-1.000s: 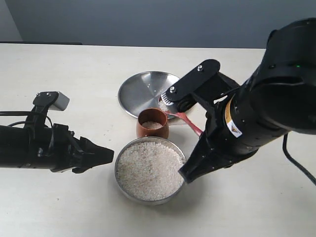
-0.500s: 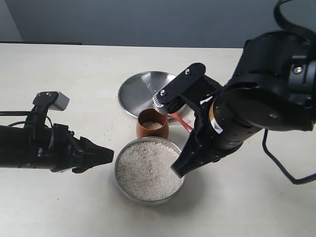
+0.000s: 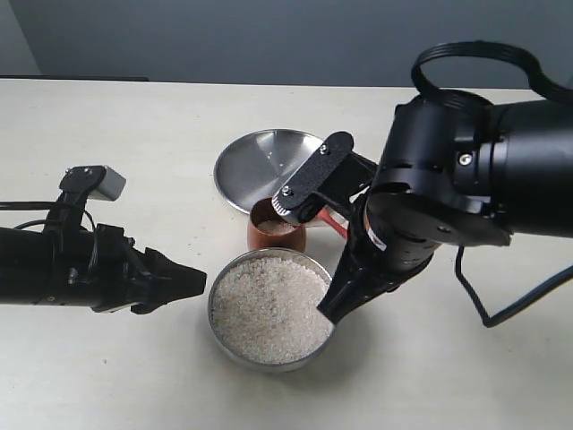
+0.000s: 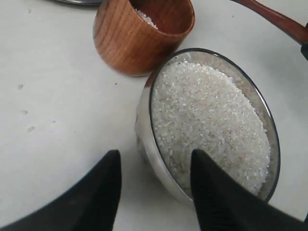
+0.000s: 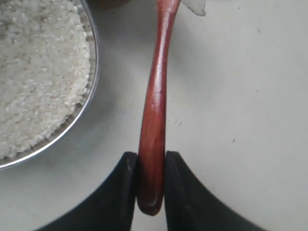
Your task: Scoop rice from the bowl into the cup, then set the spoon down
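The steel bowl [image 3: 216, 309] heaped with white rice [image 3: 269, 309] stands at the front middle, with the brown cup [image 3: 269, 236] just behind it holding some rice. My right gripper [image 3: 329, 313] is shut on the end of the spoon [image 5: 154, 110] handle, low beside the bowl's right rim [image 5: 91, 91]. Only a short red stretch of the spoon [image 3: 333, 221] shows in the exterior view; its head is hidden by the arm. My left gripper [image 4: 155, 155] is open and just left of the bowl, beside the cup [image 4: 130, 41].
A flat round steel plate [image 3: 260, 166] lies behind the cup. The bulky right arm [image 3: 448, 188] hangs over the table to the right of the vessels. Pale tabletop stretches around on all sides.
The right arm has swung and shifted left toward the cup and bowl, still holding the spoon. The left arm has not moved.
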`<action>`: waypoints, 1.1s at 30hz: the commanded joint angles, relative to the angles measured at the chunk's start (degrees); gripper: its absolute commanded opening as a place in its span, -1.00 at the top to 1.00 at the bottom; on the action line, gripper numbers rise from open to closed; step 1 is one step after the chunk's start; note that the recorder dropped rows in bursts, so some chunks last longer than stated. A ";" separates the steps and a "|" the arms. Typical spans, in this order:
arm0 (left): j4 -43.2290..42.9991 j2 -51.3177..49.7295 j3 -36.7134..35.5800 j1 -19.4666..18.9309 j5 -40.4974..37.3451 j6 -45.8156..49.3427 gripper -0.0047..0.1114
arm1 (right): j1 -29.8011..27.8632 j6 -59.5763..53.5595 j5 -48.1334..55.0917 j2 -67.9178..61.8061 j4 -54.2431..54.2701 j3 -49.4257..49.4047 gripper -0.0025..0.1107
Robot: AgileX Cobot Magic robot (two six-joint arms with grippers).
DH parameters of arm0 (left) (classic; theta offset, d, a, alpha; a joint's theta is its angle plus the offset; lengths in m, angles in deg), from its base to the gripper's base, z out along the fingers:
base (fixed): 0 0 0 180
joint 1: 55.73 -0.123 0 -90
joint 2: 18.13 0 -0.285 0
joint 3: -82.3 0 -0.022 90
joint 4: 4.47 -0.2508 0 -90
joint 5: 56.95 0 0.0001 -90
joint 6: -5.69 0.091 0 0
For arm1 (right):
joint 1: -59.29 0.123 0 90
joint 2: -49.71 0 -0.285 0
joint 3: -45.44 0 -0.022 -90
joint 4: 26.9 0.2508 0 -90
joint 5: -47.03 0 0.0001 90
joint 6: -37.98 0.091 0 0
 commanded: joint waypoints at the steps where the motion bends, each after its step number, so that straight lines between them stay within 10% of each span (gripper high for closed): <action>1: 0.33 -0.09 -0.21 0.21 0.52 -0.03 0.15 | -0.31 -0.33 -0.30 -0.01 -2.72 -0.09 0.97; 33: 0.57 -0.09 -0.21 0.21 0.62 -0.03 0.15 | 2.49 -7.36 7.23 -1.94 -9.05 2.06 0.97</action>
